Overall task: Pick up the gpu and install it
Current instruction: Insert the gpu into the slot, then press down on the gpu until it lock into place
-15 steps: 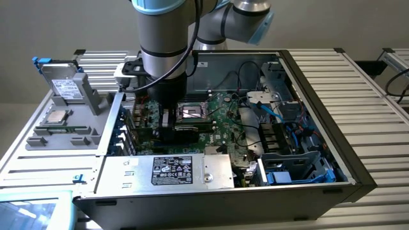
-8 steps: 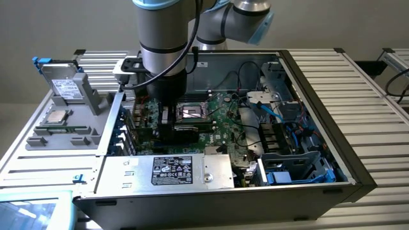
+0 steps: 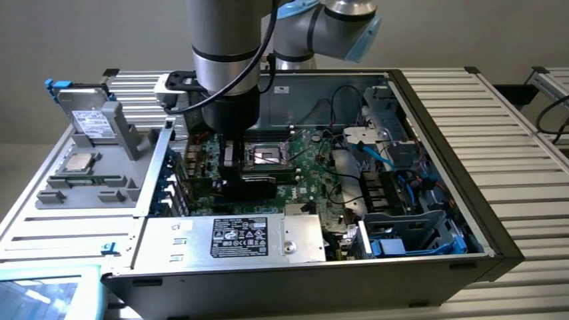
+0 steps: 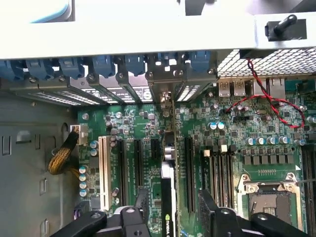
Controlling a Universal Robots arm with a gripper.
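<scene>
I see the grey robot arm [image 3: 226, 60] reaching straight down into the open black desktop computer case [image 3: 462, 220], over the green motherboard [image 3: 302, 167].

Gripper [image 4: 170, 217]: the black fingers [image 4: 212, 207] are open around the gpu [image 4: 168, 197], a flat green circuit card seen edge-on in the wrist view, with a black face carrying a green logo. One finger sits on each side of the card.

The card stands upright, edge-down, over the motherboard's row of long black expansion slots [image 4: 189, 168], between two of them. Its silver end bracket [image 4: 165, 81] sits at the case's rear slot openings, among the blue plastic retention clips [image 4: 103, 64]. I can't tell from here whether the card edge is fully seated in a slot.

To one side of the card is a white expansion slot [image 4: 102, 170] and a bundle of yellow wires [image 4: 61, 158]. To the other side is the silver CPU socket frame [image 4: 269, 195], with a red wire [image 4: 269, 96] looping above it.

In the exterior view, the silver power supply box with a black label [image 3: 236, 237] is at the case's near edge. On the exterior view's left, outside the case, a grey plastic fixture [image 3: 89, 177] on the ribbed metal surface [image 3: 498, 133] holds a silver drive box with a white label [image 3: 89, 120], standing tilted, and a square silver processor chip [image 3: 78, 161].
</scene>
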